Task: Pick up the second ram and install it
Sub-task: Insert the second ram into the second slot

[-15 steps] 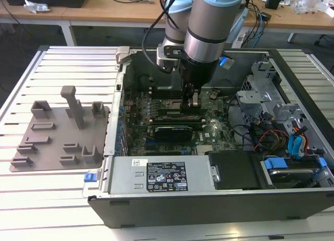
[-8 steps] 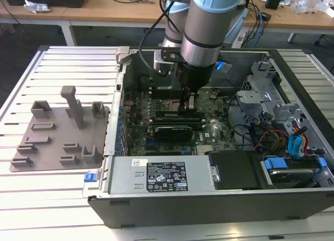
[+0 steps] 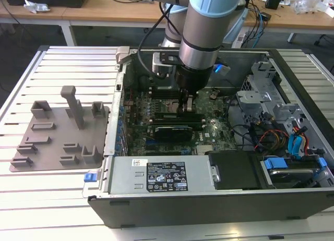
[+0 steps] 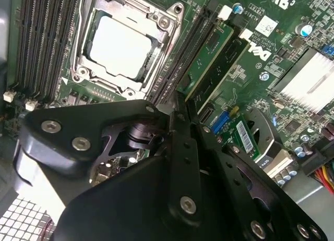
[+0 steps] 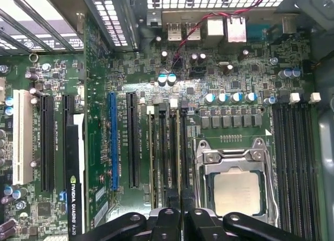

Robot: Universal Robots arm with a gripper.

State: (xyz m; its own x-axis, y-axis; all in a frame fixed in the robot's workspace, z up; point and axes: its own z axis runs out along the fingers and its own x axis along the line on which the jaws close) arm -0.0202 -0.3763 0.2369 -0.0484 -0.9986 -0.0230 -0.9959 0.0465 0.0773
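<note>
In the exterior view my gripper (image 3: 187,104) reaches straight down into the open computer case (image 3: 209,209), its tips at the motherboard (image 3: 209,131). In the second wrist view the second ram (image 4: 207,56), a thin green stick, stands upright in a memory slot beside the processor socket (image 4: 122,43). One end of it meets my black gripper (image 4: 177,108). A like green stick (image 4: 225,73) stands in the slot just beyond it. In the first wrist view the gripper (image 5: 182,220) has its fingers drawn close over the slots, shut on the stick's top edge.
A grey plastic tray (image 3: 57,136) with raised blocks lies on the slatted table at the exterior view's left. Inside the case are a black graphics card (image 3: 172,130), the power supply (image 3: 156,176) along the near wall, and a drive cage with cables (image 3: 271,121) at the exterior view's right.
</note>
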